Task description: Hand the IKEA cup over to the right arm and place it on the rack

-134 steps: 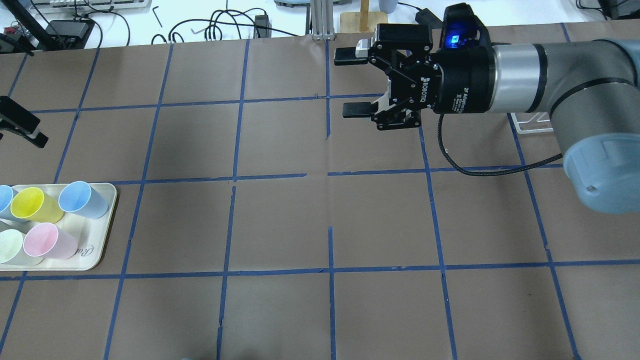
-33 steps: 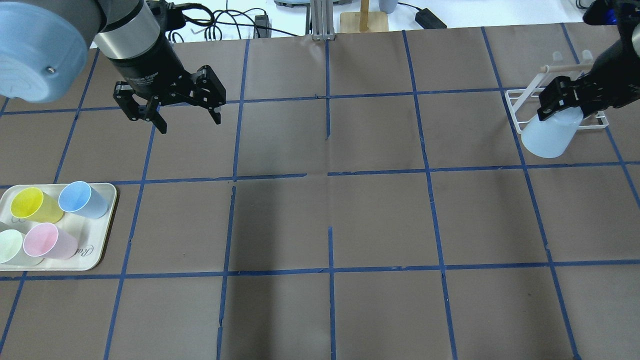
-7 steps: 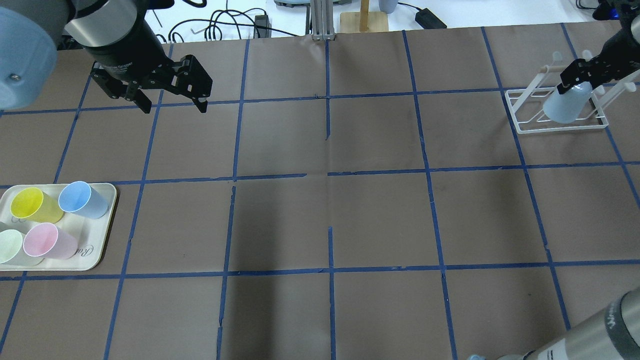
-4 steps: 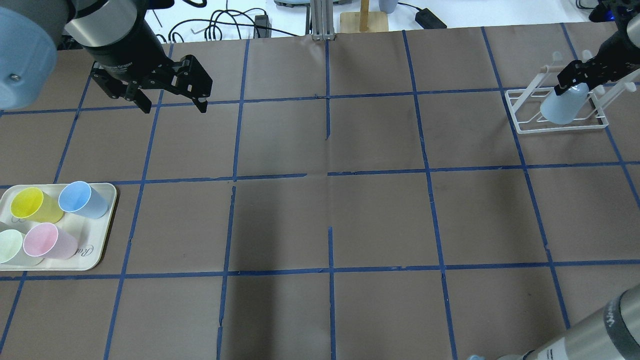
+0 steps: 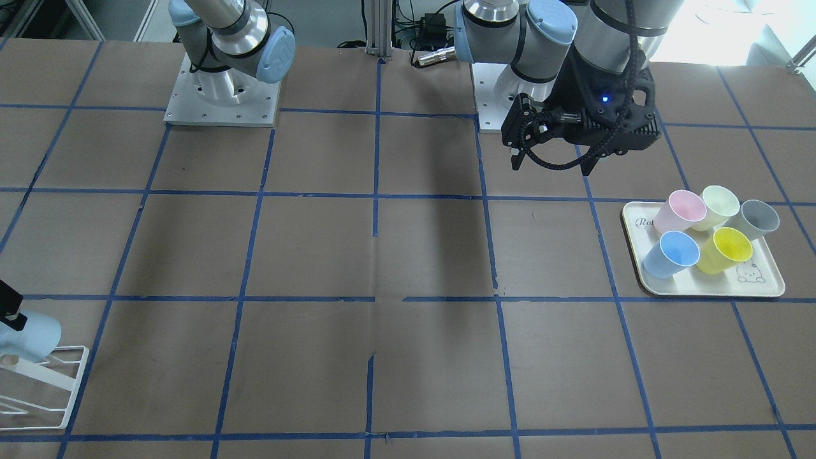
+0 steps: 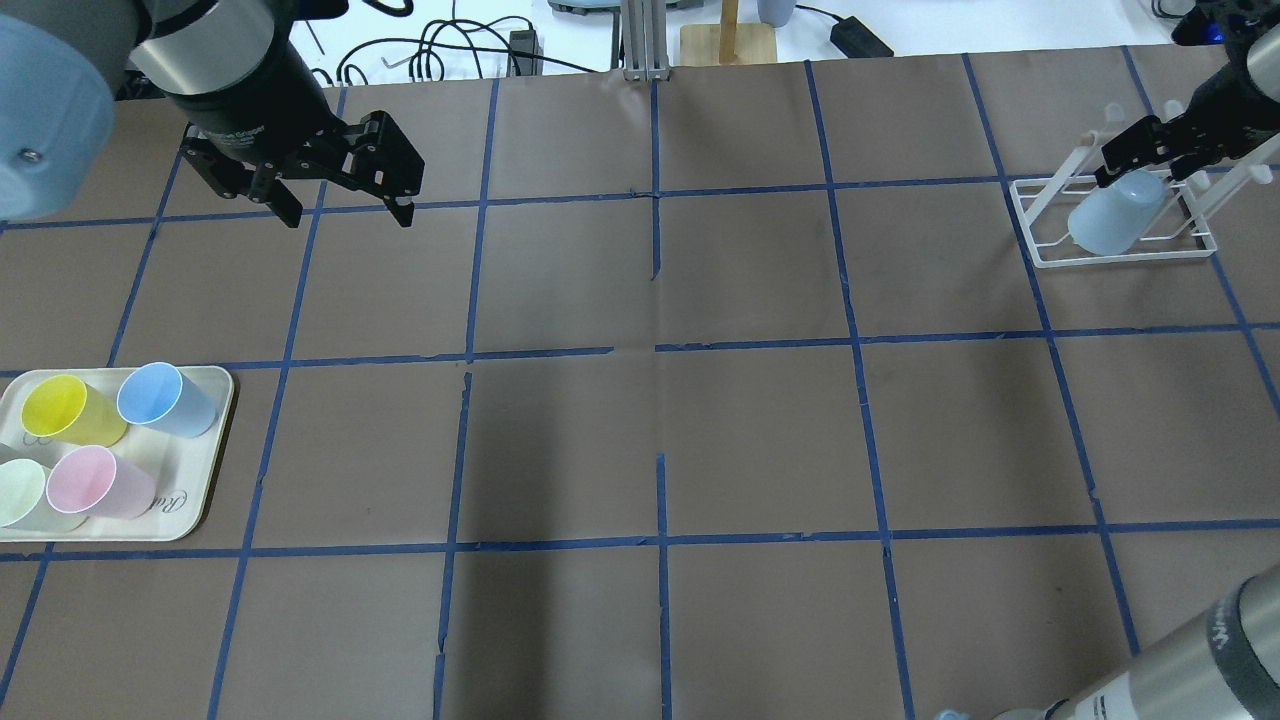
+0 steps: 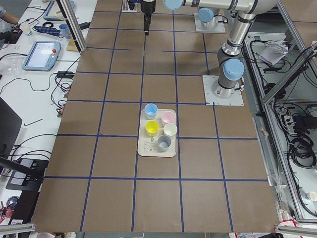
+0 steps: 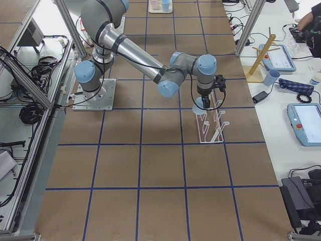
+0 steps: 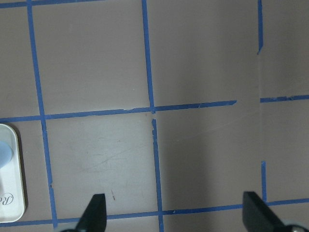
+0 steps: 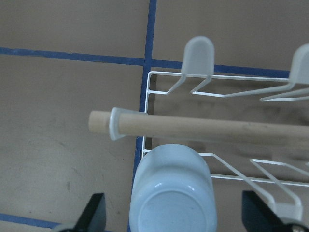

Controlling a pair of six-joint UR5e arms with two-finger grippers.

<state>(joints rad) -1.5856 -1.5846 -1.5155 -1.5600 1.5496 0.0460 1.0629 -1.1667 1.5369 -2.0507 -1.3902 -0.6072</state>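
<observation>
The pale blue IKEA cup (image 6: 1108, 215) hangs upside down on a peg of the white rack (image 6: 1120, 258) at the far right of the table. My right gripper (image 6: 1150, 170) is open just above it. In the right wrist view the cup (image 10: 171, 193) sits between the spread fingertips (image 10: 96, 212) with gaps on both sides, under a wood-tipped peg (image 10: 193, 126). In the front view the cup (image 5: 29, 338) rests on the rack (image 5: 75, 376) at the left edge. My left gripper (image 6: 350, 212) is open and empty, held above the far left of the table.
A cream tray (image 6: 190, 510) at the near left holds a yellow cup (image 6: 65, 410), a brighter blue cup (image 6: 160, 397), a pink cup (image 6: 95, 482) and others. A wooden stand (image 6: 728, 40) and cables lie beyond the table's far edge.
The right gripper's fingers have spread apart off the cup. The cup has shifted a little left and lower on the rack. The left arm has not moved in the last second.
</observation>
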